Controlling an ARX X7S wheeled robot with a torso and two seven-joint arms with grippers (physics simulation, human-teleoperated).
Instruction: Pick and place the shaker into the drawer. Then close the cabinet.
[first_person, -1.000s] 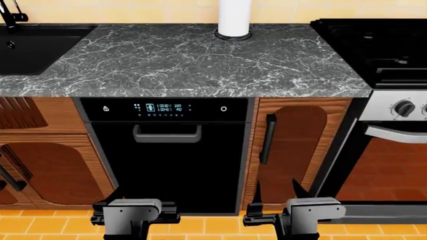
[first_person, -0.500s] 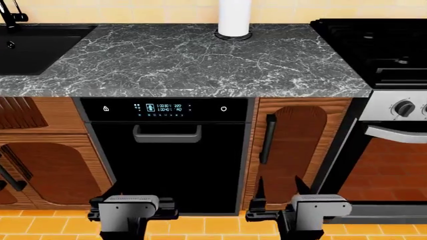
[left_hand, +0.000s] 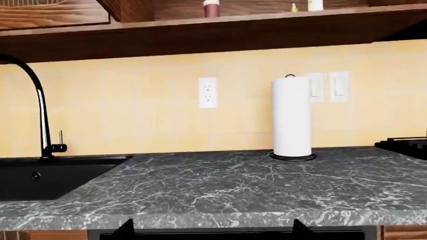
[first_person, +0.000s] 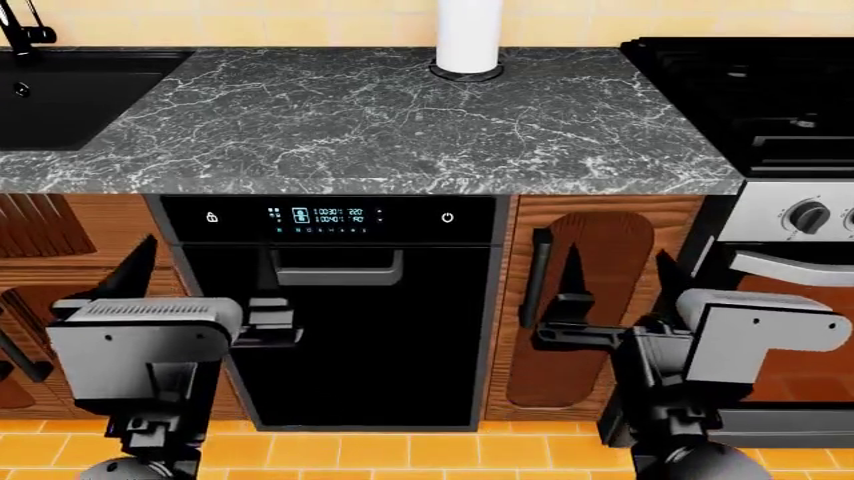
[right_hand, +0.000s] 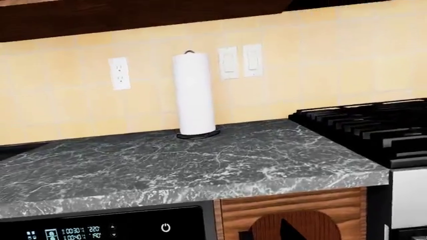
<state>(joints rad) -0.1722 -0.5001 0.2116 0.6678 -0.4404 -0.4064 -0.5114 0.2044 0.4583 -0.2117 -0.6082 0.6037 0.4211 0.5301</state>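
a: state of the left gripper (first_person: 200, 275)?
b: lower left of the head view, fingers spread apart, nothing between them.
a: right gripper (first_person: 617, 292)?
b: lower right, fingers likewise apart, nothing held, in front of the cabinet door (first_person: 587, 300).
a: surroundings?
b: black dishwasher (first_person: 340, 300) at centre under the marble counter (first_person: 400, 120); paper towel roll (first_person: 470, 35) at top centre; sink (first_person: 67, 90) upper left, stove (first_person: 761, 95) upper right.
a: shaker, drawer?
b: neither can be identified; small bottles on the shelf (left_hand: 220, 22) are too unclear to name.

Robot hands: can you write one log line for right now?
left hand: open, empty | right hand: open, empty | counter: paper towel only | shaker: not seen
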